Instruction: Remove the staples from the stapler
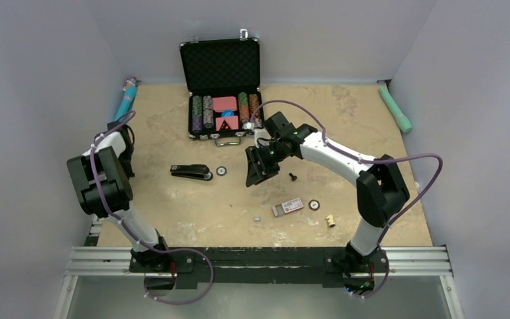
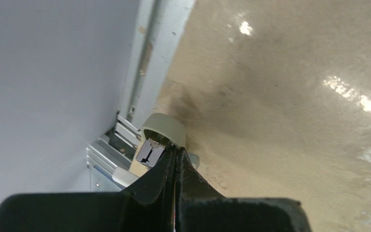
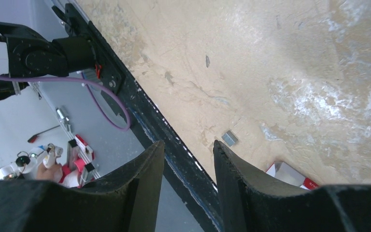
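Jaws of the right gripper (image 3: 188, 145) stand moderately apart with nothing between them; in the overhead view it hangs at the centre of the frame. Jaws of the left gripper (image 2: 175, 155) are pressed together, holding a small grey-and-beige thing, at the far left by the wall. The stapler (image 1: 191, 171) lies on the table (image 1: 172, 212) left of centre, well apart from both grippers. The staples (image 1: 257, 217) lie loose below centre, just left of the red-and-white box (image 1: 287, 207).
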Robot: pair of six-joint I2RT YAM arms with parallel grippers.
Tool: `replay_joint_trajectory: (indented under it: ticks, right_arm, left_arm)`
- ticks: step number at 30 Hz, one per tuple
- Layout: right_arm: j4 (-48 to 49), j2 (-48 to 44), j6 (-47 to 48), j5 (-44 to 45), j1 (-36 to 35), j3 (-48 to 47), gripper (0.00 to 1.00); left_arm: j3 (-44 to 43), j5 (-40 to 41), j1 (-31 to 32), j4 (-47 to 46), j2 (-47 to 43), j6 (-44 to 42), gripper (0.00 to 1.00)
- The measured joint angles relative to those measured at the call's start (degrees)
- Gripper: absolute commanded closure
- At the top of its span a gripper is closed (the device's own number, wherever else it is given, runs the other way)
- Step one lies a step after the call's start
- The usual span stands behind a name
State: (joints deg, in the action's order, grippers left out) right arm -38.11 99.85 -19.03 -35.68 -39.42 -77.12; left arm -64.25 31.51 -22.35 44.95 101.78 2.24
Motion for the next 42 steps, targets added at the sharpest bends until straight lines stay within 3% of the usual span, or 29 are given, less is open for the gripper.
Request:
replay_joint_trajectory:
  ticks: [9,17,27,42]
  right_arm:
    - [0.5,0.0,-0.2,-0.5,0.9,-0.1,0.54]
    - [0.7,-0.7,-0.3,-1.3,1.3,-0.1,0.54]
    - [2.2,-0.9,-0.6,-1.4,2.1,-0.1,0.54]
    - [4.9,-3.5,-1.9,-1.3,4.0,2.6,0.54]
  left_arm:
    - [-3.8,-7.8,2.5,7.5,4.9,4.3,1.00]
    - [-6.4,-9.2,8.7,10.7,5.9,5.8,1.00]
    - [-7.1,-14.2,11.8,13.1,5.9,6.1,1.00]
    - [-12.6,-23.7,22.8,17.5,9.0,10.8,1.00]
